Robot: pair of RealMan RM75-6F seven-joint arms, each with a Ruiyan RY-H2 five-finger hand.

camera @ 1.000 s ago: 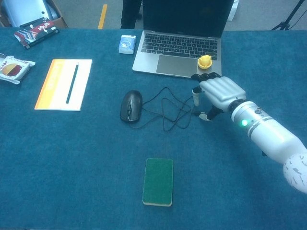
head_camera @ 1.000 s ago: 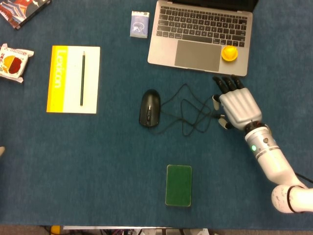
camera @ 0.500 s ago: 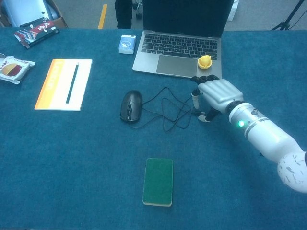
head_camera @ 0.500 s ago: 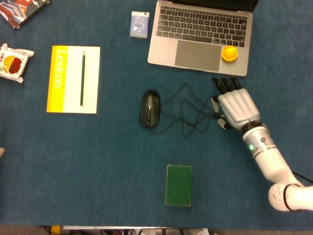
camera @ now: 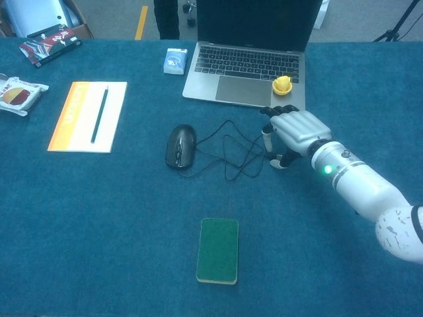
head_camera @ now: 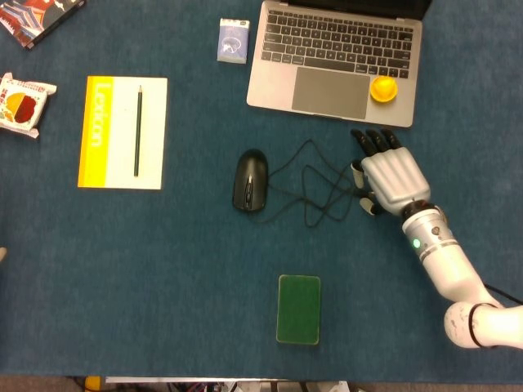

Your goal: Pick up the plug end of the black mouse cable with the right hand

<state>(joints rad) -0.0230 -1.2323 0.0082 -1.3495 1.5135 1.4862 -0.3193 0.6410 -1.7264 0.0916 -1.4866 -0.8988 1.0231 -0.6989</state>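
The black mouse [head_camera: 250, 180] lies mid-table, and its thin black cable [head_camera: 315, 184] loops to the right toward my right hand [head_camera: 391, 175]. That hand sits palm-down at the cable's right end, its dark fingertips [head_camera: 374, 140] pointing at the laptop and its thumb beside the last loop. The plug end itself is hidden under the hand. In the chest view the hand [camera: 296, 129] hangs low over the cable [camera: 231, 148], right of the mouse [camera: 180, 146], and nothing shows in its grip. My left hand is out of sight.
A grey laptop [head_camera: 335, 57] stands just beyond the hand, with a yellow object [head_camera: 382, 88] on its palm rest. A green pad [head_camera: 298, 309] lies near the front. A yellow notebook with a pencil [head_camera: 122, 132], a small box [head_camera: 233, 41] and a snack packet [head_camera: 20, 102] sit to the left.
My right hand has sunk a little, closing over the cable's right end. The mouse and cable loops have not shifted.
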